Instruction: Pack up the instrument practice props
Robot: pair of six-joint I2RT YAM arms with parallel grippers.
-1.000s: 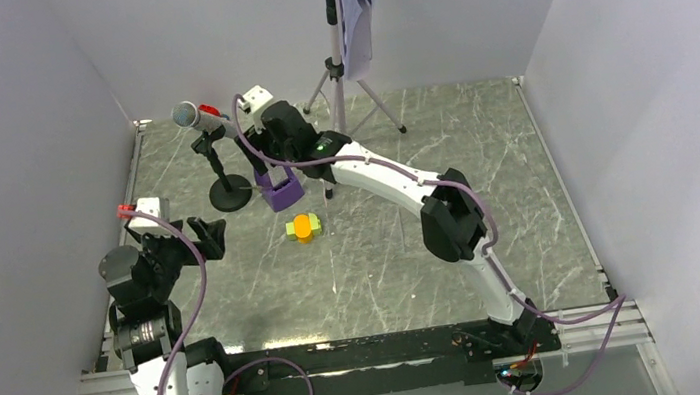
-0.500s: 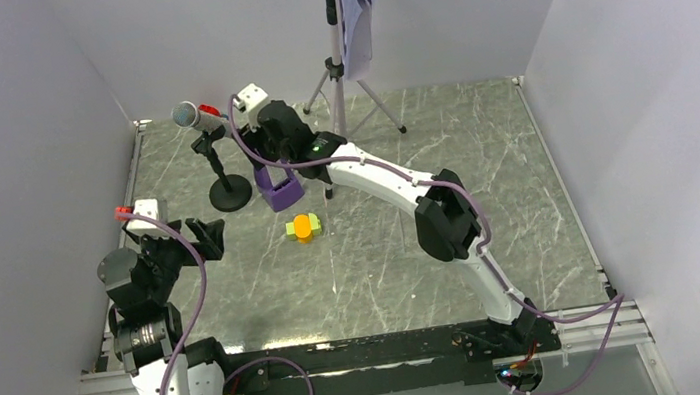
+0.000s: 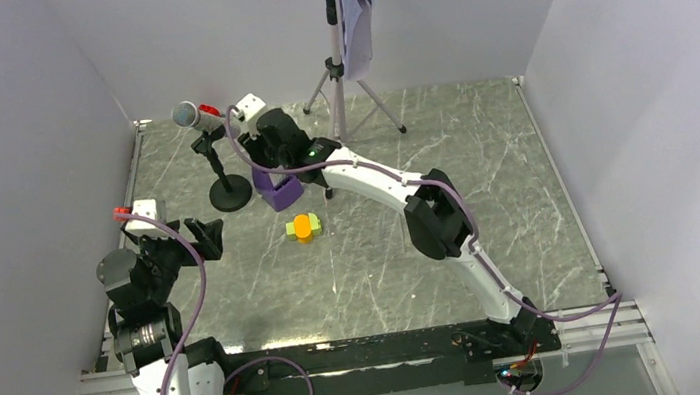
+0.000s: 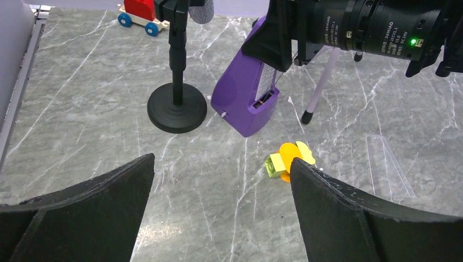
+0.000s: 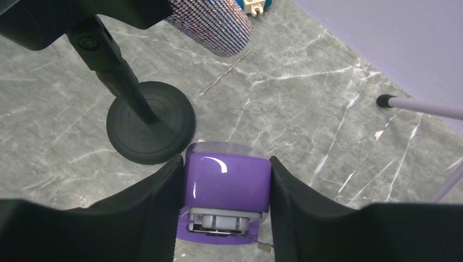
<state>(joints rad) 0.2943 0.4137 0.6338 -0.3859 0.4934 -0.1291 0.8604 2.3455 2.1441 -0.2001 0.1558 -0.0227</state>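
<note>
The purple wedge metronome (image 3: 274,191) stands just right of the microphone's black round base (image 3: 231,194). My right gripper (image 3: 272,170) is shut on its top, with both fingers pressed to its sides in the right wrist view (image 5: 225,185). It leans in the left wrist view (image 4: 248,101). The silver microphone head (image 3: 185,114) points left. The orange-and-yellow-green block (image 3: 302,226) lies on the table in front of the metronome. The grey tripod stands at the back with a pale purple cloth on it. My left gripper (image 3: 210,237) is open and empty, its jaws wide apart (image 4: 221,164).
A red toy on blue wheels (image 4: 139,11) sits at the back left behind the microphone. A clear plastic piece (image 4: 387,166) lies flat right of the block. A tripod leg (image 4: 319,90) ends close behind the metronome. White walls enclose three sides of the marble table (image 3: 487,201).
My right gripper has moved down a little and closed on the metronome. The left arm has hardly moved.
</note>
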